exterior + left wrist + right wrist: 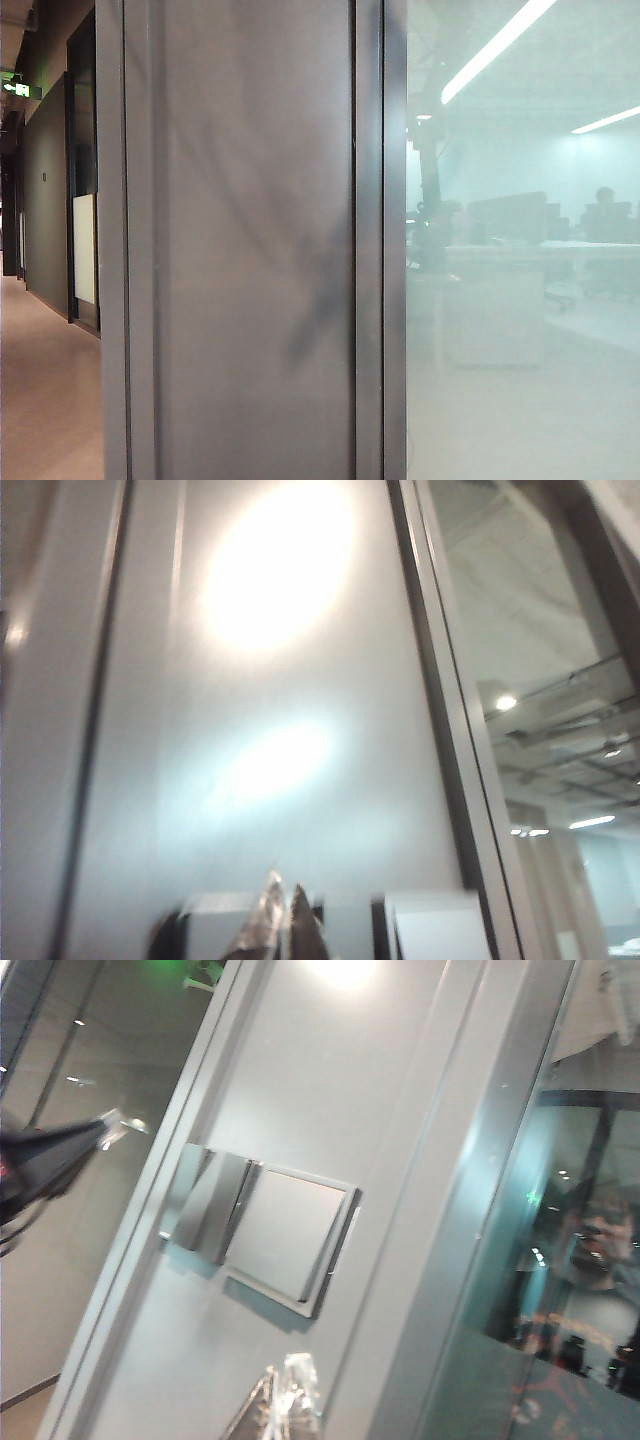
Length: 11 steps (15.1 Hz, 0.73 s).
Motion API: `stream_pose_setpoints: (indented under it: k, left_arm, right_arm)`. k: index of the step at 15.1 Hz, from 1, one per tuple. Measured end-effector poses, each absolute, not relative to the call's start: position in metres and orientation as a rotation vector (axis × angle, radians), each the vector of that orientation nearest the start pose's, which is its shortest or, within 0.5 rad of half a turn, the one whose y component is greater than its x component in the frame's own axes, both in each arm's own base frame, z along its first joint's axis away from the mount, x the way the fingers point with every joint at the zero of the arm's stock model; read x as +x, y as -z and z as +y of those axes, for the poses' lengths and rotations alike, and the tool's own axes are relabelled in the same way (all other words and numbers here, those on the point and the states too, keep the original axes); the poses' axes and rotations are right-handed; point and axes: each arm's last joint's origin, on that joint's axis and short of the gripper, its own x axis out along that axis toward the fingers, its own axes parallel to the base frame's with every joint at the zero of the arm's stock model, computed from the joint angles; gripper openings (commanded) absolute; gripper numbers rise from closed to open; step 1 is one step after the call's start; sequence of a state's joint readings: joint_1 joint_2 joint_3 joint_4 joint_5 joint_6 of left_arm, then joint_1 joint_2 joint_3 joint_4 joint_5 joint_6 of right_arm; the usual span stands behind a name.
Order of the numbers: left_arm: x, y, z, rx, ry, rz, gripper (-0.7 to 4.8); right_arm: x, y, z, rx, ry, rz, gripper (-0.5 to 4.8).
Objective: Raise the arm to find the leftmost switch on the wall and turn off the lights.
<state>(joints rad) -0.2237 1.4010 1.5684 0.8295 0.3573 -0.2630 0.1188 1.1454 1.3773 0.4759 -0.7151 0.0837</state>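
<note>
The left gripper [280, 920] pointed at the bare gray wall [270, 730], tips pressed together. The right gripper [282, 1400] sat just under the switch [290, 1240]; its tips were pressed together. The arm [430, 190] showed hazily on the gray panel [520, 350].

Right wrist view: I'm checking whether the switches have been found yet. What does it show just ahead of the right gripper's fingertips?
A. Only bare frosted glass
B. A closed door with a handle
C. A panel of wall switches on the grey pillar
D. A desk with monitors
C: the right gripper points up at the switch panel mounted on the grey pillar.
</note>
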Motion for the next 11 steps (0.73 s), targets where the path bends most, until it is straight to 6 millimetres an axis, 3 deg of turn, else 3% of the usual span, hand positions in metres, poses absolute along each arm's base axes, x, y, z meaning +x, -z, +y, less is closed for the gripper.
stream_pose_setpoints:
  k: [5, 11]
  left_arm:
    - [0.275, -0.561, -0.075, -0.172, 0.666, -0.909, -0.06]
    - [0.298, -0.547, -0.081, -0.180, 0.665, -0.835, -0.05]
  right_arm:
    - [0.200, -0.515, 0.044, -0.150, -0.870, -0.643, -0.01]
    - [0.200, -0.516, 0.044, -0.143, -0.873, -0.640, -0.01]
